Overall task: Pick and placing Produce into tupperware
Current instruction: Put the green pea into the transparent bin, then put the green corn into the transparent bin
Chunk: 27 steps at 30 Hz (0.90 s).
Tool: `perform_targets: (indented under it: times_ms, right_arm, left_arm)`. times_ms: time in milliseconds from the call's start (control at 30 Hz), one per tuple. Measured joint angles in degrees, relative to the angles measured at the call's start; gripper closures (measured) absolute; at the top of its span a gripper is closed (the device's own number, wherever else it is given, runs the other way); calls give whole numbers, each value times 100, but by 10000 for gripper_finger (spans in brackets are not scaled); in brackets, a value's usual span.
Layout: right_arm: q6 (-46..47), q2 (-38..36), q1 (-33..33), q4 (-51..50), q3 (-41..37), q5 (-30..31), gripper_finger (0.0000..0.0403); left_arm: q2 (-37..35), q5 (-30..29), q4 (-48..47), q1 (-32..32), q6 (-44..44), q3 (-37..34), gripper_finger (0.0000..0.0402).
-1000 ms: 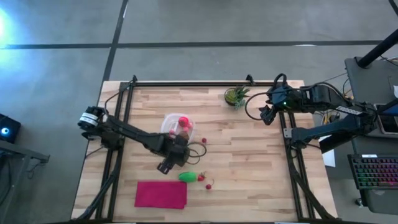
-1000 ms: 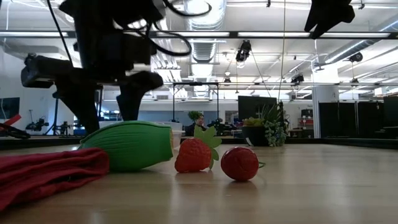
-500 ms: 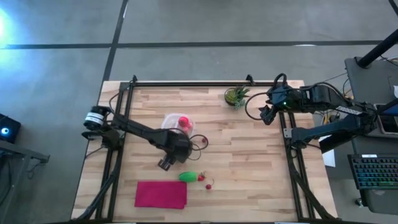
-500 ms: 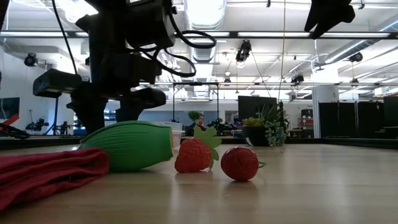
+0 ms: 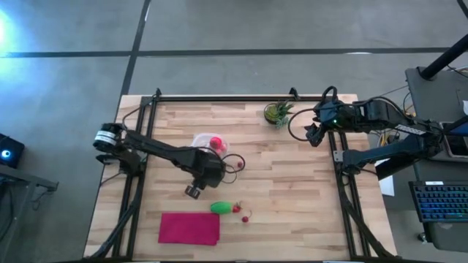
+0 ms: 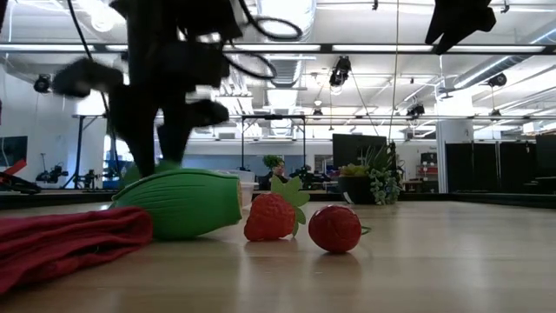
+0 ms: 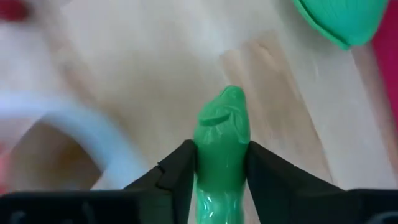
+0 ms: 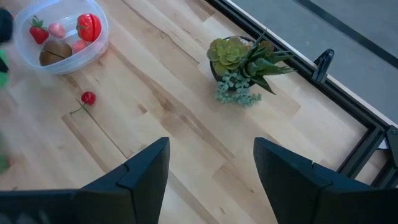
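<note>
The left gripper, clamped on a green vegetable just beside the tupperware, should probably centre over its rim before releasing, while the right gripper waits open near the plant.

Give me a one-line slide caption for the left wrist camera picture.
Left gripper shut on a glossy green oblong toy vegetable above the light wooden table, beside the clear plastic container's rim.
</note>
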Motion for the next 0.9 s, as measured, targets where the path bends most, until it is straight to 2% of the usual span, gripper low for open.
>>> perform_targets:
  times_ms: [100, 200, 333, 433, 600, 800, 900]
  right_arm:
    - [-38, 0, 0, -15, 0, 0, 177]
    - [-113, 0, -1, -20, 0, 2, 177]
    - [-125, 0, 0, -20, 0, 4, 177]
    - [-125, 0, -2, -19, 0, 4, 177]
    - [-87, 0, 0, -23, 0, -2, 177]
    - [83, 0, 0, -126, 0, -8, 177]
    - [107, 0, 0, -143, 0, -20, 177]
  left_arm:
    - [-407, -364, -422, 0, -350, 337, 281]
    - [-931, -744, -349, 106, -380, 483, 281]
    - [-1173, -994, -211, 680, -120, 331, 280]
    - [-1048, -1086, -282, 1222, 69, 106, 279]
    - [-560, -1985, -253, 1663, 313, 17, 258]
    - [-152, -1785, -78, 1808, -161, 22, 206]
    - [-147, -1773, -473, 1665, -652, 121, 176]
